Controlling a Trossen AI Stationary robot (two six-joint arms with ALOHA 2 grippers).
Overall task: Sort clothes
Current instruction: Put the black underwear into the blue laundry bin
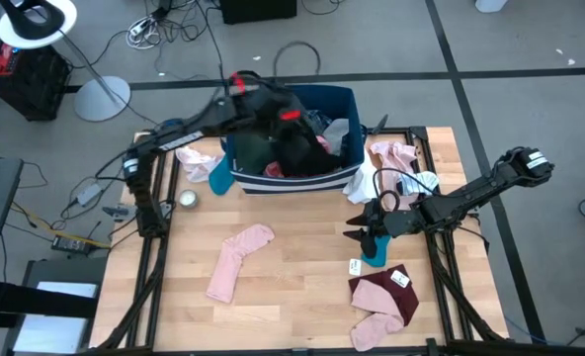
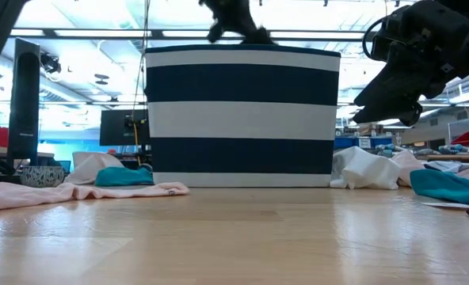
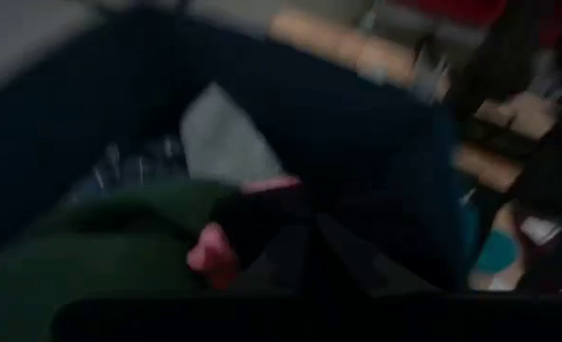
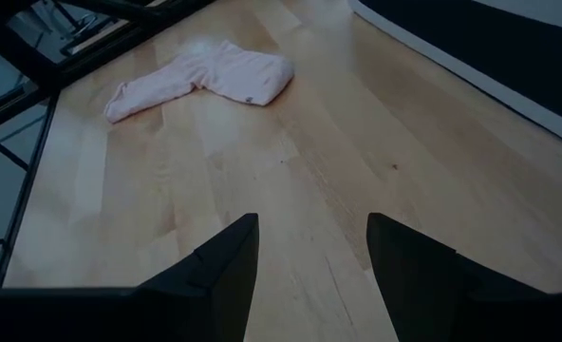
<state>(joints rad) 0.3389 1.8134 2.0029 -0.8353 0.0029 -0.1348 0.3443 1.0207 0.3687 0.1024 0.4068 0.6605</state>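
Note:
My left gripper (image 1: 288, 124) is over the dark blue striped bin (image 1: 294, 183), low above the clothes heaped inside. It also shows above the bin's rim in the low view (image 2: 234, 20). A dark green top (image 3: 91, 256) and a dark piece (image 1: 297, 148) lie in the bin below it. My right gripper (image 1: 357, 225) is open and empty above bare table, just right of centre; its wrist view (image 4: 309, 247) shows only wood between the fingers. A teal piece (image 1: 375, 247) lies on the table beside it. A pink garment (image 1: 238, 259) lies flat near the table's middle.
A maroon piece (image 1: 383, 290), a pink piece (image 1: 372, 326) and a white tag (image 1: 355, 266) lie at the near right. Pink and white clothes (image 1: 396, 158) lie right of the bin. Pink-white (image 1: 196, 158) and teal (image 1: 218, 176) pieces lie left of it.

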